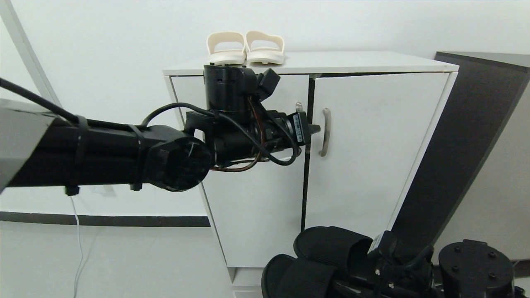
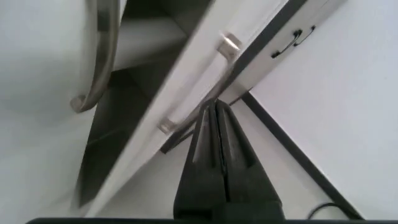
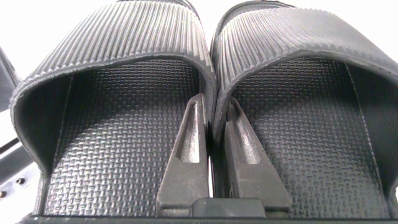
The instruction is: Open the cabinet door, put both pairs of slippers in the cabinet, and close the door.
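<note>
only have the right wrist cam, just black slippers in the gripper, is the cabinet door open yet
observer: only ajar. The left wrist view shows a dark gap between the left door and the right door.
operator: who's on it
observer: the left gripper is shut, just short of the right door's handle.
operator: and the other pair
observer: the white slippers sit side by side on the cabinet top.
</note>
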Available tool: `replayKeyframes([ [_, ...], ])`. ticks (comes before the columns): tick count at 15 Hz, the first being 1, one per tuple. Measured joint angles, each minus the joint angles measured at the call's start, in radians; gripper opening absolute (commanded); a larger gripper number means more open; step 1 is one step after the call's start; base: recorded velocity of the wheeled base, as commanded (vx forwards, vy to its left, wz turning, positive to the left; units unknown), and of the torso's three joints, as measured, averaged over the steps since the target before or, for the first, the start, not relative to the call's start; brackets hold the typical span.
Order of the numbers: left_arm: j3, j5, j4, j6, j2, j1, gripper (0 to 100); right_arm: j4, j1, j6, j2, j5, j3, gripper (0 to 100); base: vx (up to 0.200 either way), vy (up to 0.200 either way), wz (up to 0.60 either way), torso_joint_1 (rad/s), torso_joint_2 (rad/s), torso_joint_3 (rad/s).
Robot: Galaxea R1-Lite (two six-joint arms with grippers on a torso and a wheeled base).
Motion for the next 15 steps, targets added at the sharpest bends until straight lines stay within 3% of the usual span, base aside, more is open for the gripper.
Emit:
replayKeyframes([
  [3, 0.073, -0.002, -0.005, -0.013, -0.072, -0.002, 0, 0.0, 0.012, 0.001, 0.002, 0.009, 0.004, 0, 0.0, 0.0, 0.0, 0.0, 0.0, 0.0],
  [6, 0.074, -0.01, -0.016, -0.027, -0.081, 0.054, 0, 0.0, 0.033, 0.002, 0.006, 0.009, 0.008, 0, 0.0, 0.0, 0.0, 0.0, 0.0, 0.0],
  [10, -0.009, -0.019, -0.053, -0.029, -0.016, 0.103, 0, -0.001, 0.055, 0.002, 0.008, 0.009, 0.02, 0, 0.0, 0.0, 0.0, 0.0, 0.0, 0.0],
  [15, -0.13, -0.032, -0.046, -0.029, 0.07, 0.114, 0, -0.001, 0.059, 0.001, 0.012, 0.008, 0.021, 0, 0.0, 0.0, 0.0, 0.0, 0.0, 0.0],
])
